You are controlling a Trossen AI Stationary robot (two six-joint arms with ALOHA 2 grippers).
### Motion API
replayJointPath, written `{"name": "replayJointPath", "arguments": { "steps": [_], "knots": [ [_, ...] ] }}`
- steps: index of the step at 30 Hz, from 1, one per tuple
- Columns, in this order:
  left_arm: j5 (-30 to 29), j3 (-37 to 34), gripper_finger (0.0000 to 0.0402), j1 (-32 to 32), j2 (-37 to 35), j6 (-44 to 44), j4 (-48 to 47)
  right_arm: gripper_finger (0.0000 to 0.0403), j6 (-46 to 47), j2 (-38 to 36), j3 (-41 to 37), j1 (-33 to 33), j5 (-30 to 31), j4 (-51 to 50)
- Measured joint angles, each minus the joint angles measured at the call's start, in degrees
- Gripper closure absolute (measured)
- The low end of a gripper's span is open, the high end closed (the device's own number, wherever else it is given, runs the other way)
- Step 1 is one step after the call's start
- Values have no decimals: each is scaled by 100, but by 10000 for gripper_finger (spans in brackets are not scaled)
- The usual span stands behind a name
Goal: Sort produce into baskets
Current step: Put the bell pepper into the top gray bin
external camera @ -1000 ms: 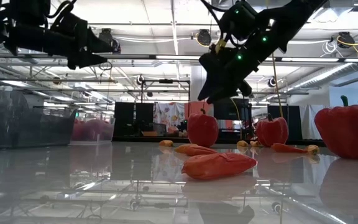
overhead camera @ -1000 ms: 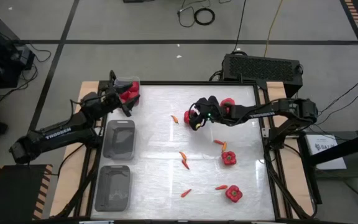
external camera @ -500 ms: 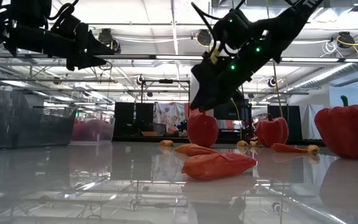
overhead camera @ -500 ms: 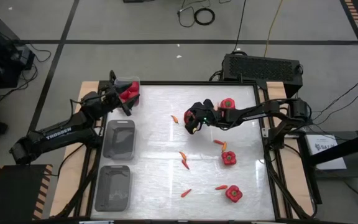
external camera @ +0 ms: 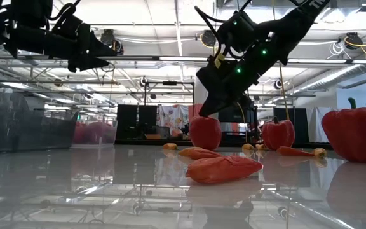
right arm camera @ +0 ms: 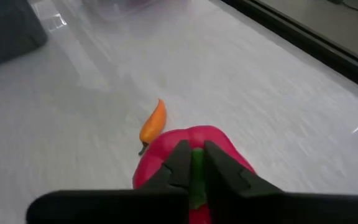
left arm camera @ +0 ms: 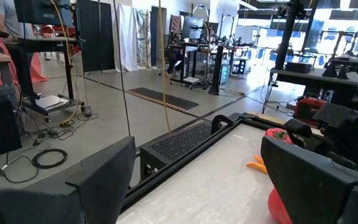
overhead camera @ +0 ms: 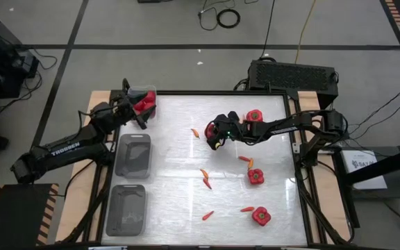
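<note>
Red bell pepper (right arm camera: 191,155) sits on the desk (overhead camera: 186,201) near its far middle, right tool (right arm camera: 193,163) pinched shut on its green stem (right arm camera: 197,171). Left tool (overhead camera: 142,115) hangs open by the clear basket (overhead camera: 143,92) at the far left corner. Risk: thin stem could slip or snap on lifting, dropping the pepper onto the nearby chili (right arm camera: 153,122). Desk top is glossy white, reflective; open workshop beyond, racks and cables.

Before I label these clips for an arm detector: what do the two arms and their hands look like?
Both are dark, jointed arms. The left arm carries white TROSSEN lettering; its left hand has two broad dark fingers. The right arm shows small green lights near its wrist; its right hand has slim black fingers.
</note>
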Motion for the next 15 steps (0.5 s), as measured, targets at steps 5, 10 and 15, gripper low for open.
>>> {"name": "replayJointPath", "arguments": {
  "steps": [5, 10, 15],
  "knots": [
    [1, 0, 49, 0, -1, 2, -19, 383, 53, -30, 0, 38, -29, 104],
    [-91, 2, 49, 2, 0, 117, -147, 396, -243, -134, 386, 232, -30, 185],
    [-493, 2, 49, 4, 0, 130, -166, 395, -644, -2, 1120, 540, -31, 334]
  ]
}}
